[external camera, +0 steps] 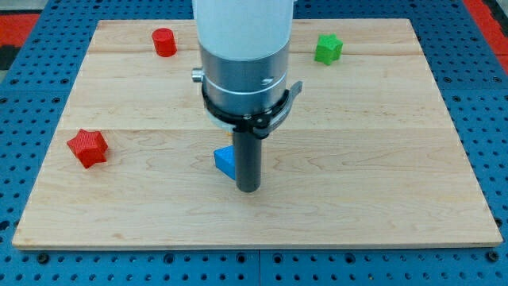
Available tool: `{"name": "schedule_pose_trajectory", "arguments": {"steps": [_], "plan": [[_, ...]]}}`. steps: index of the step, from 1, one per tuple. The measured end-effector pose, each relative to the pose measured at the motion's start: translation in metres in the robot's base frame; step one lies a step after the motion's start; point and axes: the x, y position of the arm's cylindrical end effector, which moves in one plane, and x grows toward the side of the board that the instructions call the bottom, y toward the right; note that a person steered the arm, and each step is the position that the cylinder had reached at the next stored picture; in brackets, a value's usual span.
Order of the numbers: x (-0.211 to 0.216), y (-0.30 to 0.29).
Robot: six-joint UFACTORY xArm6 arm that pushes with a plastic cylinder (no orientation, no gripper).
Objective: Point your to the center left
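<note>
At least five blocks: they lie on a pale wooden board (381,159) that sits on a blue perforated bench (484,71).
Arm: a white and grey cylinder (242,63) comes down from the view's top at the middle and hides part of the board's far strip behind it.
Rod: a straight dark rod (248,155) hangs upright under the cylinder's black clamp ring.
Tip: the tip (249,190) rests on the board near its middle, slightly toward the view's bottom.
Claw: the arm carries none, only the rod, so nothing is apart, together or clamped.
Blue block: a small blue block (225,160), shape partly hidden by the rod, sits just beside the rod on the view's left; whether they touch cannot be told.
Red star-like block: a red star-like block (87,148) lies at the centre left of the board, near its left edge and well apart from the tip.
Red cylinder: a red cylinder (164,41) stands near the view's top left.
Green block: a green block (328,48) of knobbly shape sits near the view's top right, well apart from the others.
In the way: between the tip and the centre left, the blue block comes first, then bare wood up to the red star-like block.
</note>
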Motion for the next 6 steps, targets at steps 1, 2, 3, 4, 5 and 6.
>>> {"name": "schedule_pose_trajectory", "arguments": {"steps": [1,2,3,4,5,6], "plan": [[0.0,-0.062],[-0.026,-0.1],[-0.085,-0.092],[-0.123,-0.121],[-0.134,-0.188],[-0.117,-0.232]]}}
